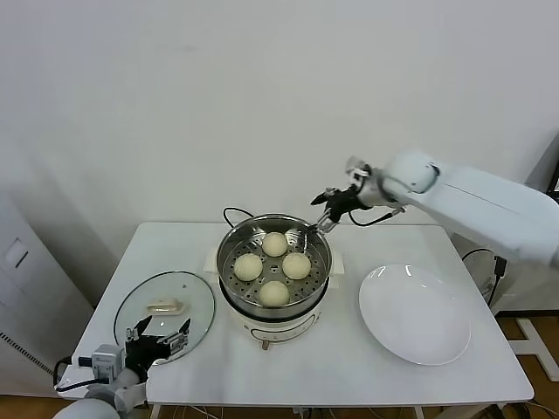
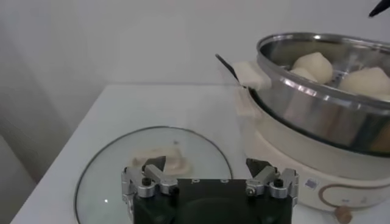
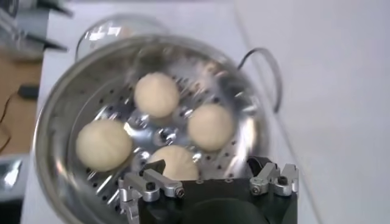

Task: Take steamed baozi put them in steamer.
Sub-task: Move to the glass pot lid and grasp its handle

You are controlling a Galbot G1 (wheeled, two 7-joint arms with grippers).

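The right gripper [image 1: 325,212] is hovering with its jaws spread and gripping nothing, just above the far right rim of the steamer [image 1: 234,243]. Directly below and ahead of that claw, the four steamed baozi [image 3: 156,94] are sitting on the perforated steel floor, close together and inside the basket wall. Well to the claw's right and nearer the robot, a white plate [image 1: 416,314] is lying on the table [image 1: 349,367]. The left gripper [image 1: 159,336] is hovering above the table's near left corner, jaws also standing apart and holding nothing, with the glass lid [image 2: 116,152] lying flat just beyond its fingertips, beside the steamer base.
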